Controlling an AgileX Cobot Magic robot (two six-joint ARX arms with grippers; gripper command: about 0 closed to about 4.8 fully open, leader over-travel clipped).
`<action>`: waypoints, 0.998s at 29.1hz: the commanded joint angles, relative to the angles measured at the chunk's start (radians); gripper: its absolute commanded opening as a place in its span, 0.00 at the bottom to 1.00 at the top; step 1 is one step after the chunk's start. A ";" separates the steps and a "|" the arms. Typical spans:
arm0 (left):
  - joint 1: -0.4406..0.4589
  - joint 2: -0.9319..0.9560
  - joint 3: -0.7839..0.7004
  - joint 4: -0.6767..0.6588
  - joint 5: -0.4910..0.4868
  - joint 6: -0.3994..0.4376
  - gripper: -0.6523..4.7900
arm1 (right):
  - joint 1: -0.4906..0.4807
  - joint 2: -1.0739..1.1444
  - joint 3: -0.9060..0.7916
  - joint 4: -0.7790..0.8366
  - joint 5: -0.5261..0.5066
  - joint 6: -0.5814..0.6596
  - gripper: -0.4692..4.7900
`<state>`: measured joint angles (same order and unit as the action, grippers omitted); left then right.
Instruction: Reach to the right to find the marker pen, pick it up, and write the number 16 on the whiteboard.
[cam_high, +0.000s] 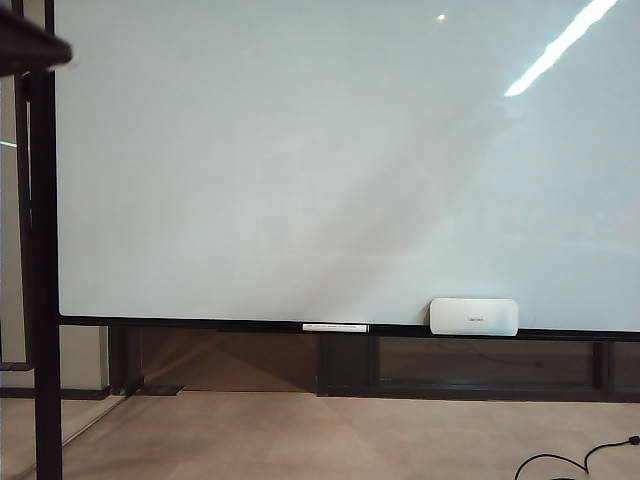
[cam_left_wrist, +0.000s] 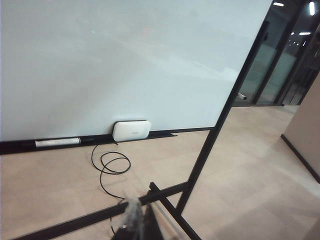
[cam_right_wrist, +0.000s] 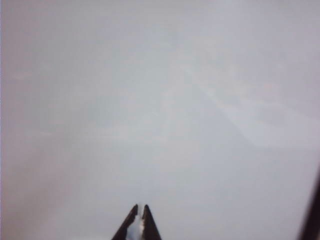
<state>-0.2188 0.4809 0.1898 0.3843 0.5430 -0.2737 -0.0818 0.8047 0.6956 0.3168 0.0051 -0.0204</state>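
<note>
1. Glossy white and framed in thin black, the large rectangular whiteboard (cam_high: 300, 160) fills most of the exterior view, and its surface there is bare of any strokes.
2. A narrow black ledge (cam_high: 200, 324) runs along the board's lower edge and holds two things.
3. A white rounded rectangular eraser block (cam_high: 474, 316) stands on the ledge toward the right, leaning against the board.
4. A thin white stick (cam_high: 335, 327) lies flat on the ledge left of the eraser block, apart from it; whether it is the marker pen cannot be told.
5. The marker pen itself cannot be picked out with certainty in any view.
6. A black cable (cam_left_wrist: 111, 167) curls on the beige floor below the eraser block in the left wrist view.
7. The left gripper (cam_left_wrist: 134, 220) shows only as a blurred dark tip near the board's black stand post (cam_left_wrist: 210, 145); its claw is shut on nothing.
8. The right gripper (cam_right_wrist: 138, 220) points at the plain white board surface with its two dark fingers (cam_right_wrist: 149, 225) pressed together, narrow, nothing visible between them.
</note>
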 joint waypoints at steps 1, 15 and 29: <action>0.000 0.071 0.069 0.032 0.031 0.042 0.11 | -0.077 0.057 0.023 0.014 -0.008 -0.008 0.10; 0.000 0.274 0.166 0.131 0.142 0.077 0.11 | -0.469 0.295 0.023 0.193 -0.203 0.073 0.09; -0.011 0.463 0.166 0.307 0.074 0.153 0.11 | -0.550 0.717 0.059 0.472 -0.210 0.062 0.09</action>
<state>-0.2207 0.9287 0.3511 0.6563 0.6273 -0.1165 -0.6312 1.4998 0.7433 0.7719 -0.2047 0.0448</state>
